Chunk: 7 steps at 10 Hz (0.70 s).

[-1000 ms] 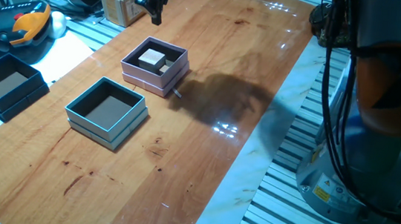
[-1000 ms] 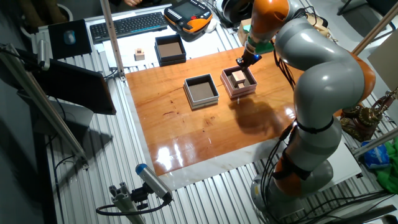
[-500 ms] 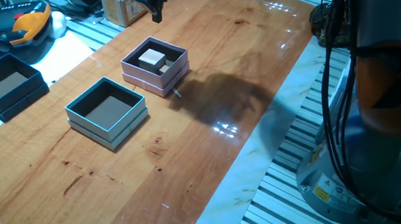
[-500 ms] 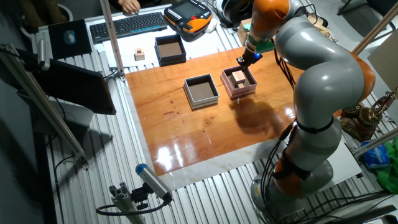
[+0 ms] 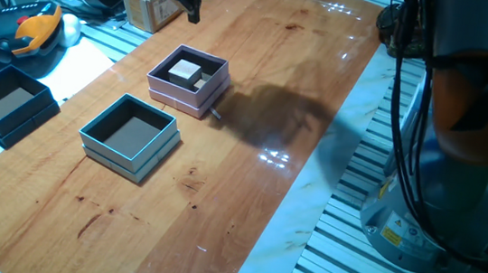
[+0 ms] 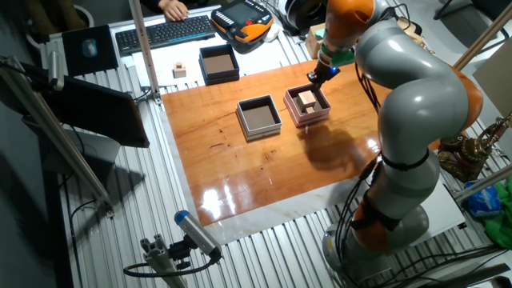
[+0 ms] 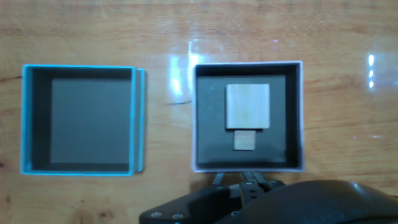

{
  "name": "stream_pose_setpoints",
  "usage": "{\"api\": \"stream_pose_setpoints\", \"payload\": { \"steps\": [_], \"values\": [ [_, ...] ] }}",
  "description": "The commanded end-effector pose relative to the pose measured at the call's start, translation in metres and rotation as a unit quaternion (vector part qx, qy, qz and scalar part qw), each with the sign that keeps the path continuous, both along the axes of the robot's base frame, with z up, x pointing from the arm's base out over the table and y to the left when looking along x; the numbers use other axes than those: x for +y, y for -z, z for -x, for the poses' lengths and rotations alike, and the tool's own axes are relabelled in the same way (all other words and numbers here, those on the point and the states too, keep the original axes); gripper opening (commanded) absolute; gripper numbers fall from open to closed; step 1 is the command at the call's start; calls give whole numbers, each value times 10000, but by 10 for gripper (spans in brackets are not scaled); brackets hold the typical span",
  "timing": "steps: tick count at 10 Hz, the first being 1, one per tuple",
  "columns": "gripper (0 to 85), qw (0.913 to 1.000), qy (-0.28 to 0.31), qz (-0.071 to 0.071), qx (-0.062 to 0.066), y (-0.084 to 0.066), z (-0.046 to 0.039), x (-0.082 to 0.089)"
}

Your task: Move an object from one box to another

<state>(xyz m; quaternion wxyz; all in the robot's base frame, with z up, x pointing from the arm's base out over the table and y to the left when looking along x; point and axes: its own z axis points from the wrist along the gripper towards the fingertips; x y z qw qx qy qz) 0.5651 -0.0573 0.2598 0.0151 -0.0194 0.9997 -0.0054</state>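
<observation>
My gripper (image 5: 192, 11) hangs above the wooden table (image 5: 277, 85), holding nothing, though I cannot tell how far, if at all, its jaws stand apart; directly below me sits the pink-lilac box (image 7: 249, 116) with a large wooden block (image 7: 247, 106) and a small wooden block (image 7: 245, 141) touching inside it; beside it lies the teal box (image 7: 81, 121), apart.
</observation>
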Motion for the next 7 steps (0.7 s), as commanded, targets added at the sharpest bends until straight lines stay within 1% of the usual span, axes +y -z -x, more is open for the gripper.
{"api": "stream_pose_setpoints", "payload": {
  "steps": [1, 2, 4, 6, 7],
  "values": [
    [0, 10000, -16, -20, 12, -4, -14, -46],
    [0, 10000, -1, -20, 12, -3, -16, -43],
    [0, 9999, 68, -68, 27, -2, 13, 38],
    [0, 9999, 114, -23, 34, -7, 29, 92],
    [0, 9999, 114, -8, 18, 10, 13, 64]
  ]
}}
